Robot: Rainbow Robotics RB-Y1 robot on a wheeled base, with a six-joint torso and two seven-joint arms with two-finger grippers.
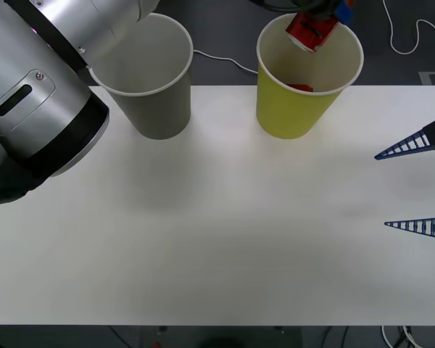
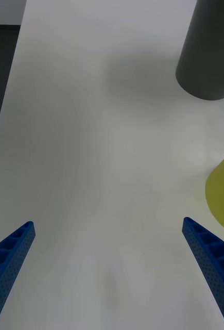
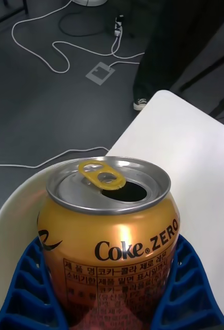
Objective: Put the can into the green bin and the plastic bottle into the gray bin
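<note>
The left gripper (image 3: 112, 304) holds the Coke Zero can (image 3: 112, 232) between its blue ribbed fingers (image 3: 29, 289), which press on both sides of the can. In the front view the can (image 1: 312, 29) hangs tilted at the top of the frame, above the far rim of the green bin (image 1: 297, 109). A small red patch shows inside this bin; it is a thing lying in there, but I cannot tell what. The gray bin (image 1: 156, 101) stands upright in the upper left part of the frame, beside the green one and apart from it, on the white table (image 1: 217, 232). The right gripper (image 1: 417, 188) waits at the right edge of the frame, over the table, with its two fingers spread wide and nothing between them.
</note>
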